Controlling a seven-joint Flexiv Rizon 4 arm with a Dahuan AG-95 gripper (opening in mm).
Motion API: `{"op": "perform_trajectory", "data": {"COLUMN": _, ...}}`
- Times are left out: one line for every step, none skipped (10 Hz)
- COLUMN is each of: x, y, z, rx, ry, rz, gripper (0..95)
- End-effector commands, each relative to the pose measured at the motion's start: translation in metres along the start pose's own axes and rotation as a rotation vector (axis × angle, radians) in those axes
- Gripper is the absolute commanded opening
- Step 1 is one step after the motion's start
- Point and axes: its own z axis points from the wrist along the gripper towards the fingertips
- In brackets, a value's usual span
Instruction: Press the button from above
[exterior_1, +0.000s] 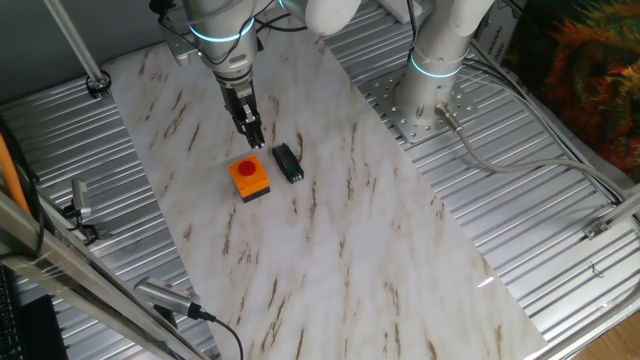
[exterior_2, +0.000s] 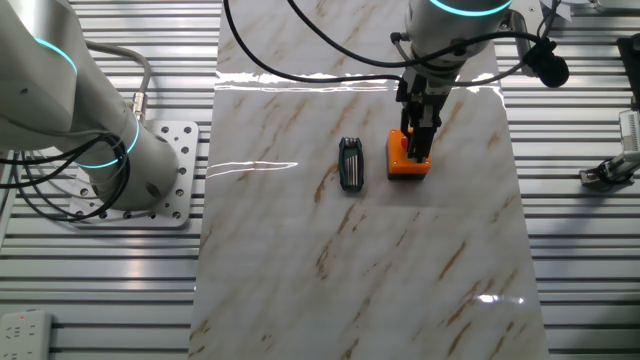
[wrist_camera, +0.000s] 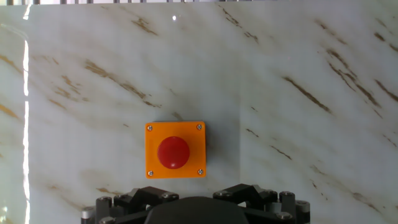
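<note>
Gripper (exterior_1: 255, 143) just above/far of button (exterior_1: 247, 169); jaw open; centre over red cap, descend straight

Open marble tabletop (exterior_1: 400, 260) on all sides of button (exterior_1: 248, 176), bare in hand view too. Only 1 obstacle nearby: black block (exterior_1: 288, 162) just beside button, small gap between, not touching. Gripper (exterior_1: 254, 140) above button's far edge; path down unobstructed. 2nd arm base (exterior_2: 120, 165) well apart, off marble.
</note>
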Motion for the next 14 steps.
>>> {"op": "perform_trajectory", "data": {"x": 0.0001, "y": 0.0, "z": 0.0, "rx": 0.0, "ry": 0.0, "rz": 0.0, "gripper": 95.0}}
{"op": "perform_trajectory", "data": {"x": 0.0002, "y": 0.0, "z": -0.0002, "rx": 0.032, "ry": 0.088, "rz": -0.065, "gripper": 0.0}}
{"op": "perform_trajectory", "data": {"x": 0.0002, "y": 0.0, "z": -0.0002, "rx": -0.027, "ry": 0.089, "rz": -0.04, "gripper": 0.0}}
{"op": "perform_trajectory", "data": {"x": 0.0002, "y": 0.0, "z": -0.0002, "rx": -0.013, "ry": 0.093, "rz": -0.045, "gripper": 0.0}}
{"op": "perform_trajectory", "data": {"x": 0.0002, "y": 0.0, "z": -0.0002, "rx": 0.001, "ry": 0.096, "rz": -0.047, "gripper": 0.0}}
{"op": "perform_trajectory", "data": {"x": 0.0002, "y": 0.0, "z": -0.0002, "rx": 0.01, "ry": 0.098, "rz": -0.046, "gripper": 0.0}}
{"op": "perform_trajectory", "data": {"x": 0.0002, "y": 0.0, "z": -0.0002, "rx": 0.025, "ry": 0.095, "rz": -0.046, "gripper": 0.0}}
{"op": "perform_trajectory", "data": {"x": 0.0001, "y": 0.0, "z": -0.0001, "rx": 0.031, "ry": 0.096, "rz": -0.051, "gripper": 0.0}}
{"op": "perform_trajectory", "data": {"x": -0.0001, "y": -0.0002, "z": 0.0006, "rx": 0.029, "ry": 0.095, "rz": -0.051, "gripper": 0.0}}
{"op": "perform_trajectory", "data": {"x": -0.0004, "y": -0.0004, "z": 0.0014, "rx": 0.025, "ry": 0.095, "rz": -0.054, "gripper": 0.0}}
{"op": "perform_trajectory", "data": {"x": -0.0005, "y": -0.0005, "z": 0.0018, "rx": 0.024, "ry": 0.098, "rz": -0.055, "gripper": 19.0}}
{"op": "perform_trajectory", "data": {"x": -0.0005, "y": -0.0005, "z": 0.0019, "rx": 0.015, "ry": 0.104, "rz": -0.053, "gripper": 19.0}}
{"op": "perform_trajectory", "data": {"x": -0.0005, "y": -0.0005, "z": 0.0019, "rx": 0.009, "ry": 0.113, "rz": -0.046, "gripper": 0.0}}
{"op": "perform_trajectory", "data": {"x": -0.0007, "y": -0.0007, "z": 0.0025, "rx": 0.007, "ry": 0.113, "rz": -0.05, "gripper": 0.0}}
